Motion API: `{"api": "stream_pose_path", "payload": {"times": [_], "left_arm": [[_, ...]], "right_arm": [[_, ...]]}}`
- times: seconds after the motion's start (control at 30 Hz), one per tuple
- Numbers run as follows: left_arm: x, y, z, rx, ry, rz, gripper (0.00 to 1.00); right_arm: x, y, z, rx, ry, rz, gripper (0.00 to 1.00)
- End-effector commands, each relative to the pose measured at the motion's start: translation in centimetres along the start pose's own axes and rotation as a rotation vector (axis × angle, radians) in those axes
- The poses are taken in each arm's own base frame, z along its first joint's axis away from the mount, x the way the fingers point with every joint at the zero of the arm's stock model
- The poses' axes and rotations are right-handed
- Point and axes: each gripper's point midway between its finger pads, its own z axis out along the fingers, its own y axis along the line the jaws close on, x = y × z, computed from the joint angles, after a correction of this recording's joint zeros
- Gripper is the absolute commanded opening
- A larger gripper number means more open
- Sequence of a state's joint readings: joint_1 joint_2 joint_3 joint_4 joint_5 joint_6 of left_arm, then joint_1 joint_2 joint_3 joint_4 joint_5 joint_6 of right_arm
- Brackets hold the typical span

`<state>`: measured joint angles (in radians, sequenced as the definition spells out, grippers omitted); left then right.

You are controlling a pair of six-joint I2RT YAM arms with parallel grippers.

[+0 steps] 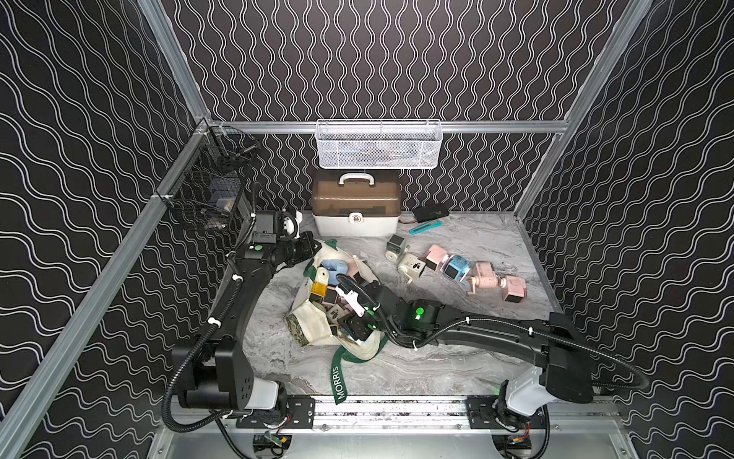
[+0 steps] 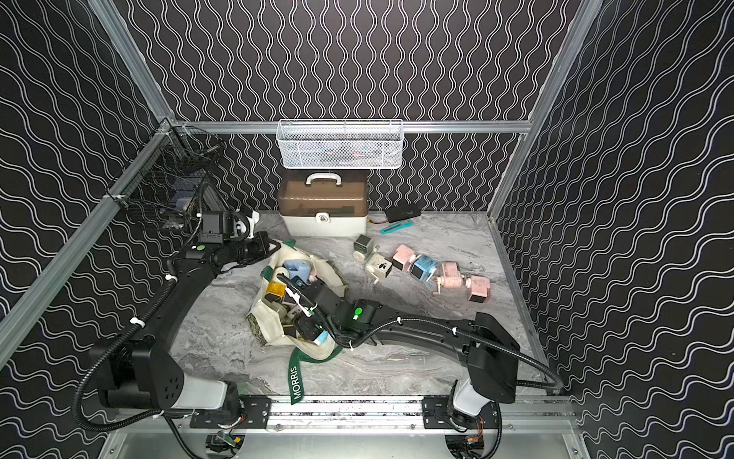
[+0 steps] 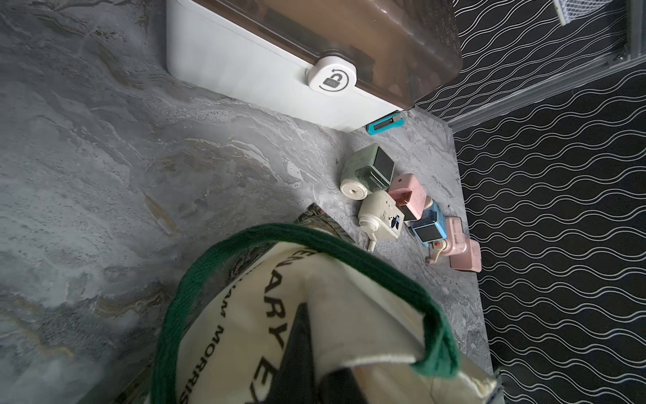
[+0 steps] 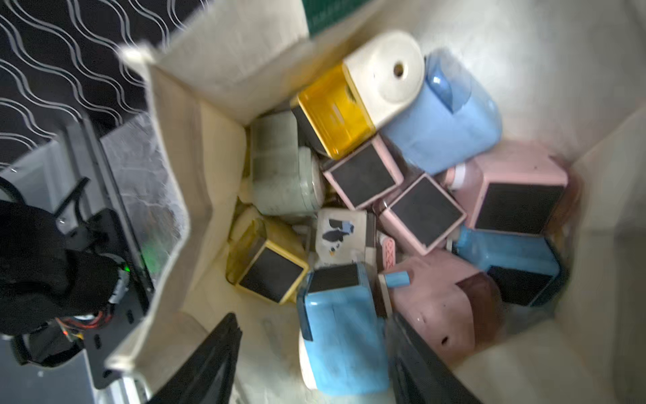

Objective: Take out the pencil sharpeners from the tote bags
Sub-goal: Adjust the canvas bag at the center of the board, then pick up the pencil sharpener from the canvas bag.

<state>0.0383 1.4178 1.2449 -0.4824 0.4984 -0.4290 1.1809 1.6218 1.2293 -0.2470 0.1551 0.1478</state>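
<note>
Pinching tote bag [image 1: 315,320] rim: left jaws clamped | right jaws spread astride blue sharpener [image 4: 344,335] | bag full of pencil sharpeners [image 4: 517,206]

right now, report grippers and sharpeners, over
Left gripper shut on tote bag rim. Right gripper open astride light blue sharpener inside. Six sharpeners out on table. Pink sharpener crowding one jaw.

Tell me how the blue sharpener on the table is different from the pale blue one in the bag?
The table's blue sharpener sits out on the table between pink sharpeners; the pale blue sharpener is piled inside the tote bag. The table one shows a dark square panel; the bag one shows only a smooth rounded side. The table one is brighter blue, the bag one paler. Both are plastic pencil sharpeners.
</note>
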Motion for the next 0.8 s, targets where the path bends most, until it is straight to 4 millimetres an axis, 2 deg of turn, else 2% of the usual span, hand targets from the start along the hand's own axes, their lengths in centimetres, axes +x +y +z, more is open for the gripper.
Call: {"api": "stream_pose_path", "payload": {"times": [0.0,0.07,0.2,0.37,0.47,0.57,0.77], "left_arm": [[-2.0,-1.7,-0.6,0.059,-0.077,0.040,0.00],[-2.0,-1.6,-0.8,0.054,-0.077,0.041,0.00],[-2.0,-1.8,-1.1,0.057,-0.083,0.044,0.00],[-1.9,-2.1,-1.1,0.073,-0.076,0.039,0.00],[-1.9,-2.2,-1.0,0.081,-0.073,0.030,0.00],[-1.9,-2.2,-1.0,0.079,-0.070,0.025,0.00],[-1.8,-2.1,-1.2,0.069,-0.073,0.026,0.00]], "right_arm": [[1.2,-1.3,0.9,0.078,0.041,-0.002,0.65],[2.1,-2.2,1.8,0.125,0.061,-0.002,0.63],[3.8,-2.2,3.7,0.120,0.126,-0.023,0.63],[5.1,-3.3,5.0,0.193,0.175,-0.037,0.81],[5.6,-3.7,5.3,0.198,0.189,-0.033,0.85],[6.4,-4.3,6.0,0.198,0.222,-0.012,0.86],[8.6,-3.9,8.2,0.163,0.314,-0.012,0.80]]}}
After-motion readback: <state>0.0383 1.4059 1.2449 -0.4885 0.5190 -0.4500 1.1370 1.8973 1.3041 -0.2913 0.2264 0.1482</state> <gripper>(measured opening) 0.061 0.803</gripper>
